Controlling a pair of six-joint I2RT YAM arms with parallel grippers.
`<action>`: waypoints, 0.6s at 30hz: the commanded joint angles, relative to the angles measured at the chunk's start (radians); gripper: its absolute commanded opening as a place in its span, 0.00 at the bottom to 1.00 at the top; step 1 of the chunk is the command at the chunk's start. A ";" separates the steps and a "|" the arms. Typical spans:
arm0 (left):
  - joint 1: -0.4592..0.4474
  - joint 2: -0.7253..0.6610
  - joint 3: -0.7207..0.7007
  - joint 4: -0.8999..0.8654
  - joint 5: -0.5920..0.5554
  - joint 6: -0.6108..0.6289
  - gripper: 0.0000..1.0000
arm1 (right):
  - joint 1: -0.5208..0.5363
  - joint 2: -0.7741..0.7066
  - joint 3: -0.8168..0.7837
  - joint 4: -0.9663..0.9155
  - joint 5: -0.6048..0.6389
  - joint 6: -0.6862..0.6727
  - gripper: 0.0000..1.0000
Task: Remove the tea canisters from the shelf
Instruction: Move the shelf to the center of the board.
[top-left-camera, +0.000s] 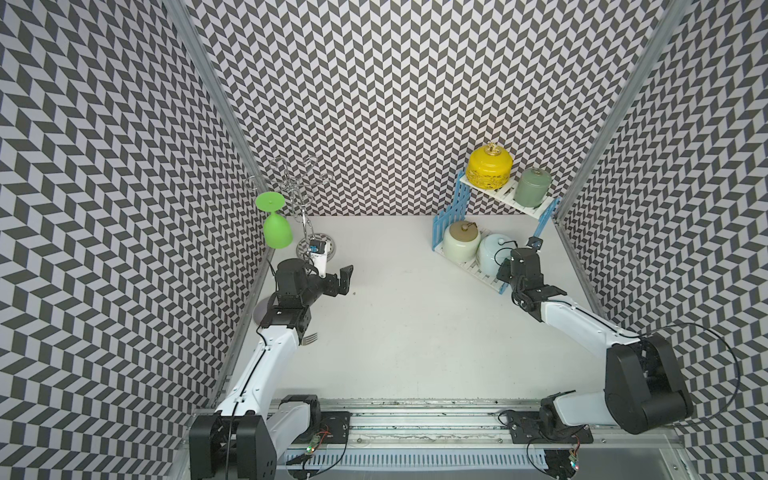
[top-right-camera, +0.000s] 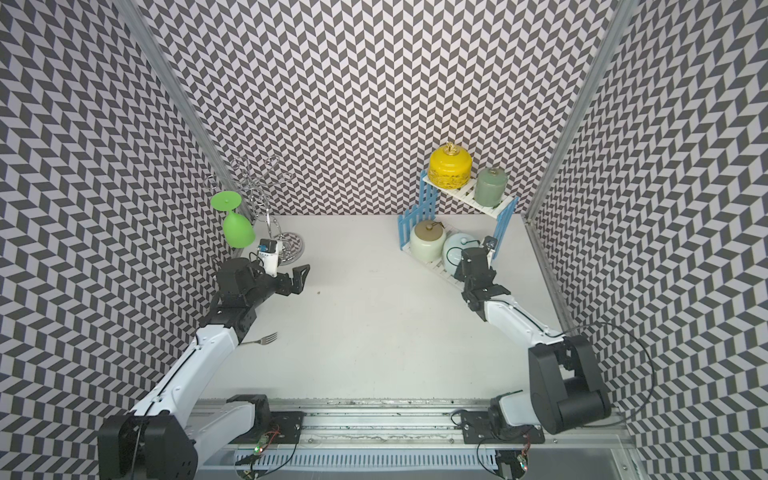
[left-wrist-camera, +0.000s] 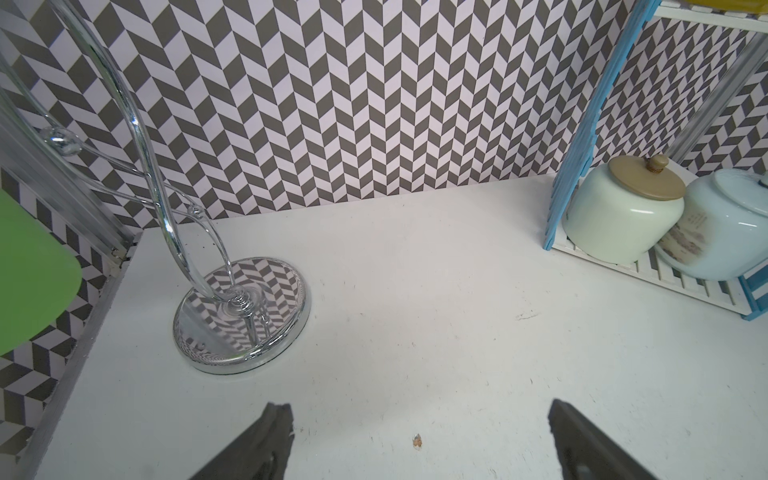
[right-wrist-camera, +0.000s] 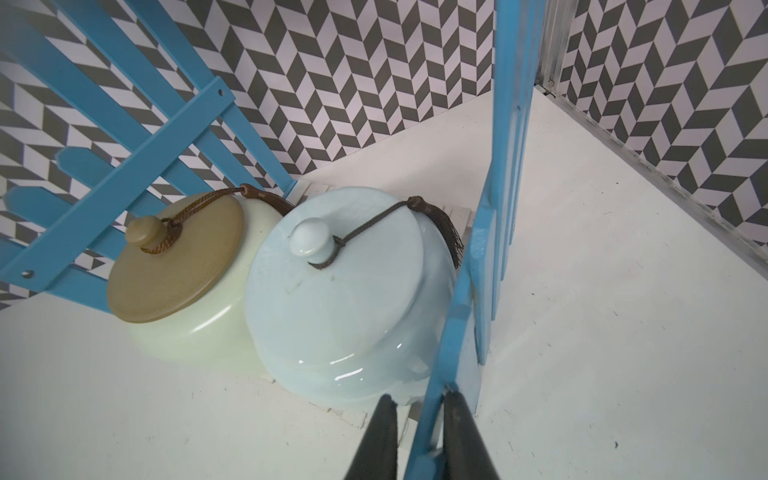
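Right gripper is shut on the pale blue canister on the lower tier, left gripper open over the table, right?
Not quite. The right gripper is shut on the shelf's blue side panel, beside the pale blue canister, as the right wrist view shows. The left gripper is open over the table.

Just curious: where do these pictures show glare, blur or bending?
In both top views walls fan outward, wide-angle. Left wrist view: stand base mirrors the walls; goblet blurred. Right wrist view: glints on blue canister; nearest shelf panel soft.
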 joint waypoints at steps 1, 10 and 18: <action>0.000 -0.015 0.025 0.002 0.023 0.007 1.00 | 0.077 -0.055 -0.019 0.042 -0.173 -0.096 0.00; 0.009 -0.022 0.018 -0.002 0.035 0.006 1.00 | 0.144 -0.063 -0.031 0.058 -0.222 -0.150 0.00; 0.014 -0.020 0.028 -0.010 0.034 0.002 1.00 | 0.186 -0.042 -0.008 0.066 -0.258 -0.179 0.00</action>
